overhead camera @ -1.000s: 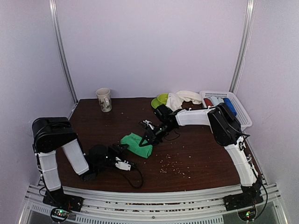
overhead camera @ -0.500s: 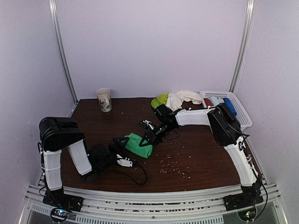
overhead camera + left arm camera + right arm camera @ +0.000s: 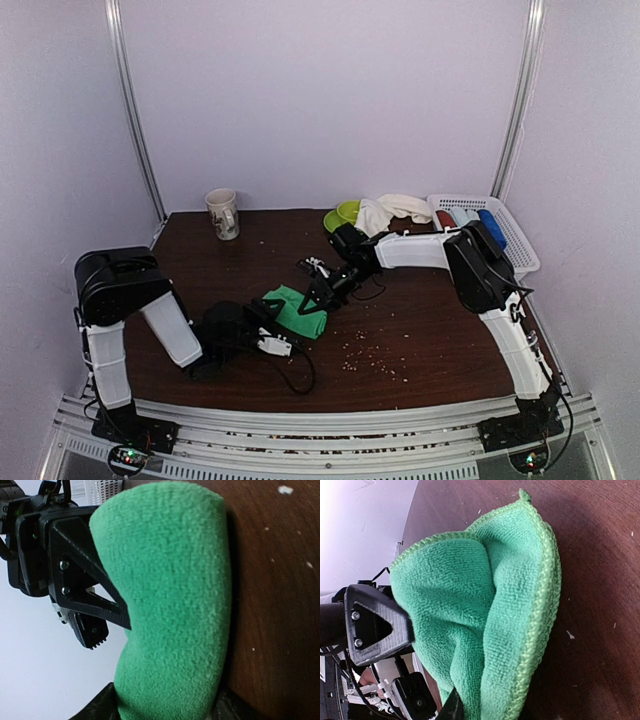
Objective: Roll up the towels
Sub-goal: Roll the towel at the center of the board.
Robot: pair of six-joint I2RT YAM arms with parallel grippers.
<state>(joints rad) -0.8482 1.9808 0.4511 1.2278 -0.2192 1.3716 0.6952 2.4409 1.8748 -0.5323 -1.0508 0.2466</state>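
The green towel (image 3: 297, 312), bunched at table (image 3: 440, 330) centre
The left gripper (image 3: 270, 312) straddled it, hold unclear — the right gripper (image 3: 320, 295) pinched a fold. Soft, floppy cloth, best taken by the hem; the cream towel (image 3: 395, 210) lay at the far edge.

Bright green towel (image 3: 297, 310) and cream-white towel (image 3: 392, 210) contrast with the dark brown table (image 3: 430, 330).

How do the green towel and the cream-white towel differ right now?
The green towel sits mid-table, the cream-white towel at the far edge beside the basket. The green one is folded thick, the cream-white one heaped loose. Left gripper and right gripper flank the green one; neither nears the cream-white. Both are soft cloth.
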